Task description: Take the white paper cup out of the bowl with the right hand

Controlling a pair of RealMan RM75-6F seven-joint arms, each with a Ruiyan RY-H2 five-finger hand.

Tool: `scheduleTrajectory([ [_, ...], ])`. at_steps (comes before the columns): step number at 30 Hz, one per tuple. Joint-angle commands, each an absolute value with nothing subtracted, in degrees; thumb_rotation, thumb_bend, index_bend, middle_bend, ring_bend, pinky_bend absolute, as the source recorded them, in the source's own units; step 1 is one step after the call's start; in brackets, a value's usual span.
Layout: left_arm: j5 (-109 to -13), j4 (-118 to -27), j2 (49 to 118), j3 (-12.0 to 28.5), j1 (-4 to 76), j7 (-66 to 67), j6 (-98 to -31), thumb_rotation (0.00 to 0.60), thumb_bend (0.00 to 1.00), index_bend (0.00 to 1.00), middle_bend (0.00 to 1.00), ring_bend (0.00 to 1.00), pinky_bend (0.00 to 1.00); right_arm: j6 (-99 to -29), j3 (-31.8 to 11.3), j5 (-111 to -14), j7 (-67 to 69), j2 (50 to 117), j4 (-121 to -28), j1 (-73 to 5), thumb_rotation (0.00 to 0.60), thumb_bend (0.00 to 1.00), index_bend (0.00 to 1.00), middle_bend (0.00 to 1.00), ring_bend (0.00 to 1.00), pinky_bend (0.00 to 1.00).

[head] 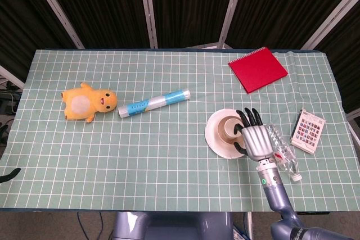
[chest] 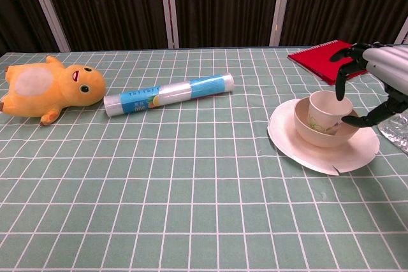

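Note:
The white paper cup [chest: 328,111] stands upright in a cream bowl [chest: 325,133], which sits on a white plate [chest: 319,152] at the table's right. My right hand [chest: 377,79] hovers at the cup's right side with its fingers [chest: 341,81] spread and arched over the rim and the thumb low beside the bowl. Nothing is held in it. From above, the right hand [head: 256,139] covers the right edge of the plate [head: 216,139] beside the cup [head: 227,129]. A dark tip [head: 8,174] at the lower left edge may be my left hand.
A clear plastic bottle [head: 284,154] lies just right of the hand, and a patterned card pack [head: 308,131] beyond it. A red notebook [head: 257,69] lies at the back right. A yellow duck toy [head: 88,101] and a blue-labelled roll [head: 153,102] lie to the left.

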State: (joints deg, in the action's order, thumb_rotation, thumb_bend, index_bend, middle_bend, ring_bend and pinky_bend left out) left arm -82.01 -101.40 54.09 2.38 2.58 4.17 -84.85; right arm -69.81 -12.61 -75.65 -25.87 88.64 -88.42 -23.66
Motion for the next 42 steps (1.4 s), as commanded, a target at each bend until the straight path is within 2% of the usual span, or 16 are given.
scheduleTrajectory([
  [1,-81.95,-101.42,54.09,2.38,2.60,4.20,-84.80,0.600,0.09,0.00,0.00,0.00,0.00,-69.25,-12.94,-74.61,-25.90,89.45,-87.56,-24.44,0.600,0.17,0.52,0.11,0.00,0.00],
  [15,-81.71,-101.18,53.98,2.42,2.77,3.64,-84.39,0.600,0.09,0.00,0.00,0.00,0.00,-67.10,-13.42,-70.67,-26.32,92.36,-82.47,-27.24,0.600,0.25,0.56,0.15,0.00,0.00],
  [29,-81.73,-101.06,53.96,2.45,2.83,3.29,-84.36,0.600,0.09,0.00,0.00,0.00,0.00,-66.96,-12.16,-69.47,-26.31,93.42,-81.33,-27.95,0.600,0.48,0.64,0.19,0.00,0.00],
  [36,-81.72,-101.09,53.97,2.45,2.82,3.30,-84.42,0.600,0.09,0.00,0.00,0.00,0.00,-68.97,-11.92,-71.66,-26.36,92.35,-83.97,-28.15,0.600,0.50,0.65,0.20,0.00,0.00],
  [42,-81.66,-101.17,53.97,2.45,2.79,3.46,-84.48,0.600,0.09,0.00,0.00,0.00,0.00,-72.93,-11.85,-76.51,-28.79,89.08,-93.37,-28.24,0.600,0.50,0.65,0.20,0.00,0.00],
])
